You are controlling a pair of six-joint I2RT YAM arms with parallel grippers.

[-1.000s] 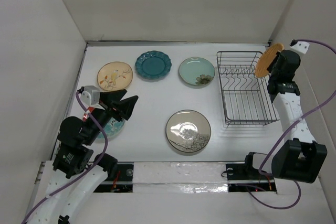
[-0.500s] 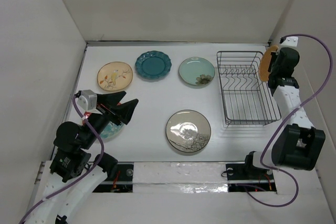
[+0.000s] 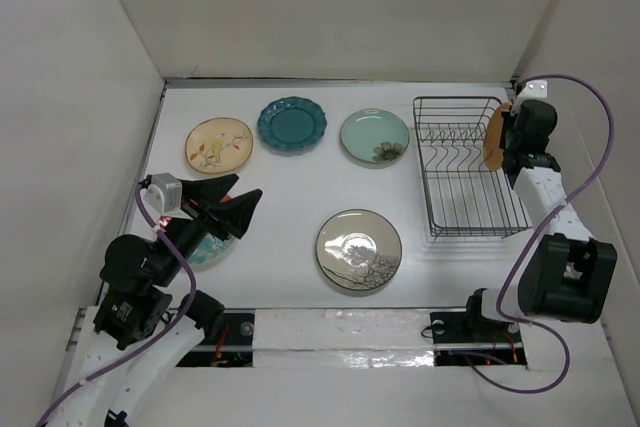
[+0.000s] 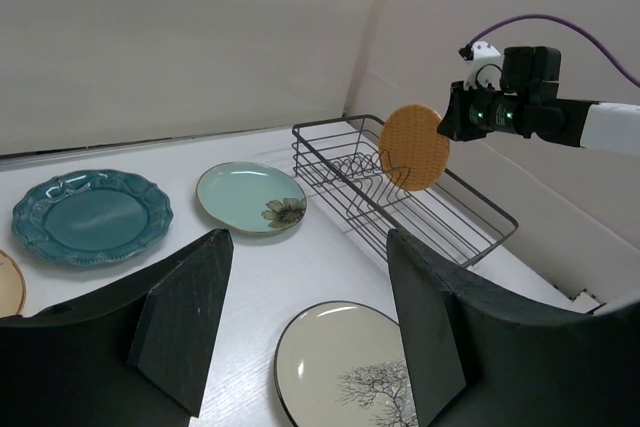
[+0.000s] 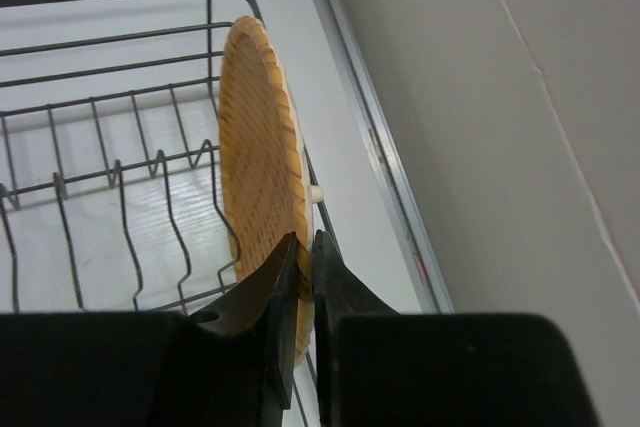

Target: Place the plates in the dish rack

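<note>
Because the right gripper (image 5: pixel 299 245) pinches only the rim of the orange plate (image 3: pixel 493 139), upright over the dish rack's (image 3: pixel 427 187) right wall at the overhead view's upper right, it could pivot or miss a slot; the left gripper (image 4: pixel 308 239) hangs spread, empty.

The arms (image 3: pixel 548 202) show white links (image 3: pixel 130 377), perhaps dimpled, black blocky joints (image 3: pixel 570 282), purple cables (image 4: pixel 545 17) and black wedge-shaped claw fingers (image 4: pixel 185 317).
</note>
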